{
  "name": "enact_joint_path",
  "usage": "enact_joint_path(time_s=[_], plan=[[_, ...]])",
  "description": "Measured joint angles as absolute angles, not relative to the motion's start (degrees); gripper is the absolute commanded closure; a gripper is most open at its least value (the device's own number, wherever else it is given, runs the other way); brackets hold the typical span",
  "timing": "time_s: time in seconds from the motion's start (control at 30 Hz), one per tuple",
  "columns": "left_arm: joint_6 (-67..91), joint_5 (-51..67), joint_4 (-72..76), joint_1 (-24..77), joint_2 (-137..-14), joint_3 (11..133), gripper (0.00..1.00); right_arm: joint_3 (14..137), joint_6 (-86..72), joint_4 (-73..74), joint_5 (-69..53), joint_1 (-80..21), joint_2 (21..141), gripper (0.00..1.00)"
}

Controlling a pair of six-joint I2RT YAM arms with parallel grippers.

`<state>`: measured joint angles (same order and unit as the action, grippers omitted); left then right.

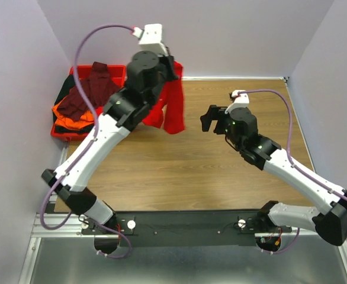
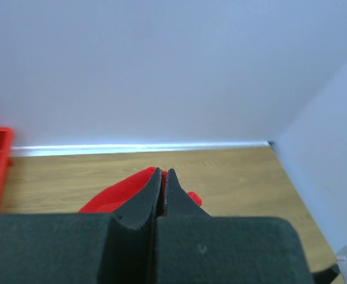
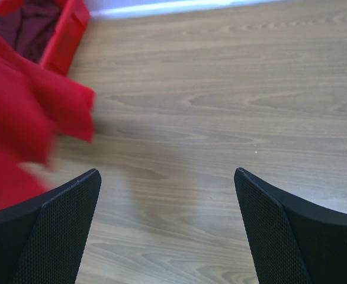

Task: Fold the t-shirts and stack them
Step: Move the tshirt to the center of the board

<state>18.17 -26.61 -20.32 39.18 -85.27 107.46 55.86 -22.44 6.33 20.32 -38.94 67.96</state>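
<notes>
Left gripper point(image 2: 163, 173), pinched shut on the bright red t-shirt point(image 1: 173, 109), dangles it lengthwise above the tabletop's far-left area beside the tray point(image 1: 61, 135). Right gripper point(image 3: 166, 173), spread wide and empty, hovers just right of the hanging cloth.

- I see three pale lilac walls around the table point(image 1: 185, 177): back wall point(image 1: 238, 35), left wall point(image 1: 13, 89), right wall point(image 1: 333, 77).
- The tabletop is wood-grain, evenly lit, and the shadows on it are soft.
- A bright strip point(image 2: 138, 147) runs along the foot of the back wall.
- At my near edge, a black plate point(image 1: 185, 222) sits on a metal rail point(image 1: 185, 238), with a grey sheet point(image 1: 179, 263) beyond.
</notes>
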Motion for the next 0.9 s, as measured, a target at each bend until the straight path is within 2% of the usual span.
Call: enact_joint_path(time_s=[0.1,0.27,0.5,0.9], plan=[[18.44,-26.09,-19.62,43.11,-91.50,110.67,1.00,55.66,-22.52,6.31,21.63,-38.94,64.62,0.00],[19.55,-21.71,-19.55,43.99,-104.29,116.97,1.00,54.41,-23.49,6.72,24.88,-38.94,60.23,0.00],[21.04,-12.67,-21.43,43.97,-124.38,132.99,1.00,52.40,-24.73,10.02,28.49,-38.94,59.88,0.00],[22.11,-1.28,-19.16,45.43,-129.03,136.27,1.00,51.40,-26.17,11.99,32.12,-38.94,63.88,0.00]])
